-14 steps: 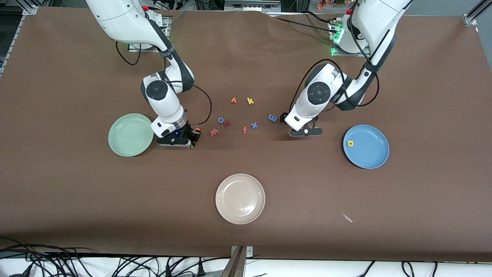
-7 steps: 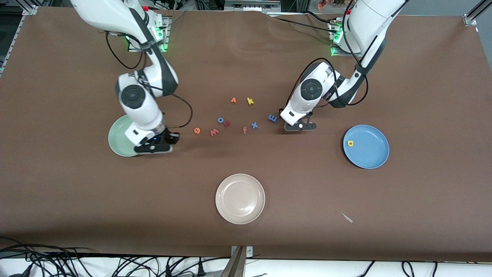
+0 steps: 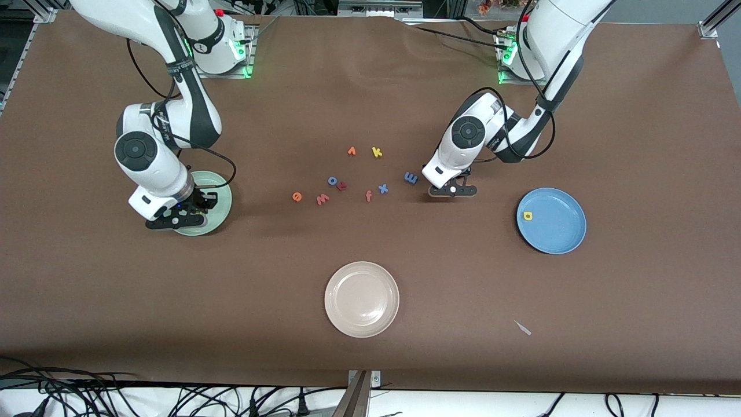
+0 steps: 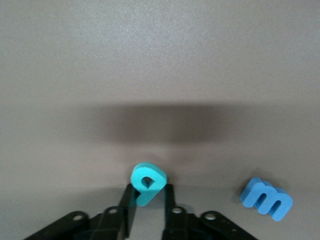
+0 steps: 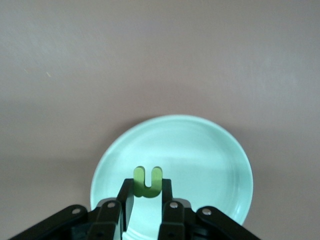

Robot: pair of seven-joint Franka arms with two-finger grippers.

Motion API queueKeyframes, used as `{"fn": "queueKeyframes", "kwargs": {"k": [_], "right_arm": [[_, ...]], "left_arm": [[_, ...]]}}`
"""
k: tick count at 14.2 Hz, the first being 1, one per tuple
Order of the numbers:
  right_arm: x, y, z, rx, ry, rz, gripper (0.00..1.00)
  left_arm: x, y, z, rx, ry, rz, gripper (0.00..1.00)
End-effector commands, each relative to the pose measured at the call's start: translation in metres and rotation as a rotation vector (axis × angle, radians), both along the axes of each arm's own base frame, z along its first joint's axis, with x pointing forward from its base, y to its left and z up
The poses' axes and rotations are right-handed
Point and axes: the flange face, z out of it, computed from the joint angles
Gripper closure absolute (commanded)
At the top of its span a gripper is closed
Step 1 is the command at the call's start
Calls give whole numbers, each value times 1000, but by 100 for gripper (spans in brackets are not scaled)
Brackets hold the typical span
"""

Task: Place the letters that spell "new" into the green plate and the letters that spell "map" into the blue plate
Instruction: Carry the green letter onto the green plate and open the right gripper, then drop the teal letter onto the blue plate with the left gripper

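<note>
- My right gripper [image 5: 146,202] hangs over the green plate [image 3: 223,197], its fingers pinched on the dark green "n" [image 5: 147,181]; from the wrist camera the letter sits above the plate's inner floor.
- My left gripper [image 4: 148,207] is down at the table, about 3 o'clock from the blue "m" [image 3: 410,178], fingers closing around the teal looped letter [image 4: 146,182]. The wrist camera shows the "m" [image 4: 266,198] lying just beside, apart from the fingers.
- The yellow looped letter [image 3: 527,216] lies in the blue plate [image 3: 558,237], toward its 9 o'clock rim.
- The orange "e" [image 3: 297,197] and the red-pink "w" [image 3: 322,199] lie on the table side by side, the "w" at 3 o'clock from the "e".
- In the loose cluster I also see a blue "o" [image 3: 333,180], a reddish "f" [image 3: 369,196], a blue "x" [image 3: 382,188], an orange "v" [image 3: 351,151] and a yellow "k" [image 3: 377,152].
- The cream-white plate [image 3: 362,299] sits at 6 o'clock from the cluster, nearer to the front camera.
</note>
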Motion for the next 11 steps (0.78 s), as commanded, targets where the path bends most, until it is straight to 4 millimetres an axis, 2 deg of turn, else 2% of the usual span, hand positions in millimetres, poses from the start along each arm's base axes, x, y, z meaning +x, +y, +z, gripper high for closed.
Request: {"fn": "queueKeyframes", "kwargs": {"k": [1,3,4,5,6,8,9,11], "right_arm": [[-37,-15,9,33,25,-17,83],[-52,-29,11,43,36,-39,69],[-56,-28,11,46,39,-36,57],[-56,-28,12,47,38,-41,50],[-56,-28,12,47,37,-42,34],[-56,-23,12,48,34,-57,30],[-56,-18,11,47,31,-78,28],[-61,24,6,56,8,-115,24]], "left_arm": [[2,12,-7,55,29,-33,94],[35,32,17,103,84,-77,96],[48,40,29,122,119,-95,96],[58,46,38,126,144,-108,98],[63,50,43,122,151,-116,98],[68,59,44,119,153,-111,100],[73,69,46,114,153,-110,100],[95,103,60,102,185,-157,100]]}}
